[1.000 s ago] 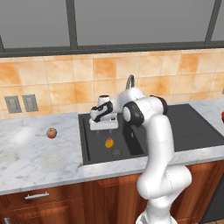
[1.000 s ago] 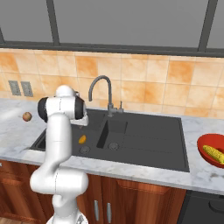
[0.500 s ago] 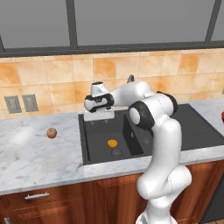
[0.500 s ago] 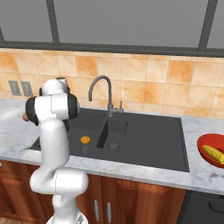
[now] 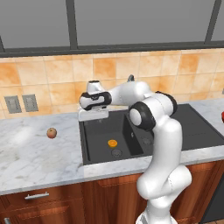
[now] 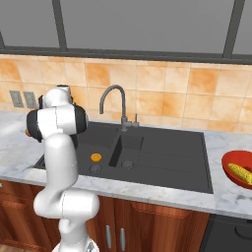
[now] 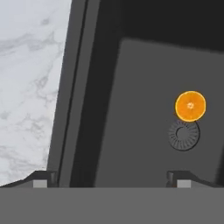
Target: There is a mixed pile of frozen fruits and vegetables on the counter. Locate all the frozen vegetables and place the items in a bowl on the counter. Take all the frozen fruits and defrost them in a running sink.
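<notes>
One fruit, the orange half [image 5: 112, 142], already lies cut face up on the floor of the sink [image 5: 131, 151], just beside the round drain [image 7: 183, 134] of the left basin; one more, the apple [image 5: 52, 133], sits on the surface [image 5: 30, 153] well to the left of the sink. The hand [image 5: 93, 114] hangs above the sink's left rim with its fingers spread wide apart and nothing between them. The step in hand appears to be the reach for the apple. To do it well, the hand should likely travel left at its present height until clear of the rim, descend straight over the fruit with the fingers held wide, and close across the widest part so that the round body does not roll or squirt out.

The apple is small, round and reddish-tan, with a paler side and a short stem at top; it stands alone on bare marble. Farther back, the faucet [image 6: 116, 105] rises behind the divider between the basins; whether water runs cannot be told. Far right, a red bowl [image 6: 237, 170] on the surface holds the corn cob [image 6: 241, 172].
</notes>
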Controlling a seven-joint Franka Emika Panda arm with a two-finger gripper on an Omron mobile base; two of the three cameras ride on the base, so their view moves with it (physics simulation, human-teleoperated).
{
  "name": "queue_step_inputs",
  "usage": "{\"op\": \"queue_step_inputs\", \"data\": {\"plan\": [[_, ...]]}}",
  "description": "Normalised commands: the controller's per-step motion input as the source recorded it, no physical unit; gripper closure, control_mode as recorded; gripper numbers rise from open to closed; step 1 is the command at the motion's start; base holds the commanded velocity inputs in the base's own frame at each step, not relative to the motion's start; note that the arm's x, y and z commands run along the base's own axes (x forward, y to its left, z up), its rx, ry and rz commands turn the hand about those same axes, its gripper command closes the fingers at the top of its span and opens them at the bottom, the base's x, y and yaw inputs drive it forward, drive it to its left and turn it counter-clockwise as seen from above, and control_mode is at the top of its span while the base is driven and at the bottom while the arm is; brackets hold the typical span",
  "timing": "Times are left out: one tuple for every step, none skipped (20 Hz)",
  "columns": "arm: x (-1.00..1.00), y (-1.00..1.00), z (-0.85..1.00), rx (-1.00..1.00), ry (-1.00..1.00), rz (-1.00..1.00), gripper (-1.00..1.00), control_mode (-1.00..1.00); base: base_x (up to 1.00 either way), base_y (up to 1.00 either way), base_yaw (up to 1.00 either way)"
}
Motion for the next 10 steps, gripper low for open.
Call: {"op": "queue_step_inputs", "data": {"plan": [[0.00,0.62,0.09,-0.06,0.05,0.31,-1.00,-1.00,0.00,0.00,0.00],[-0.05,0.55,0.12,-0.09,0.00,0.29,-1.00,-1.00,0.00,0.00,0.00],[0.00,0.63,0.06,-0.03,-0.03,0.34,-1.00,-1.00,0.00,0.00,0.00],[0.00,0.38,0.00,0.00,-0.02,0.43,-1.00,-1.00,0.00,0.00,0.00],[0.00,0.24,0.07,0.00,0.00,0.48,-1.00,-1.00,0.00,0.00,0.00],[0.00,0.11,0.15,0.00,0.00,0.50,-1.00,-1.00,0.00,0.00,0.00],[0.00,0.08,0.17,0.00,0.00,0.50,-1.00,-1.00,0.00,0.00,0.00],[0.00,0.24,0.11,0.00,-0.07,0.44,-1.00,-1.00,0.00,0.00,0.00],[0.00,0.43,0.10,0.00,-0.08,0.38,-1.00,-1.00,0.00,0.00,0.00],[-0.01,0.51,0.06,0.00,-0.05,0.37,-1.00,-1.00,0.00,0.00,0.00]]}}
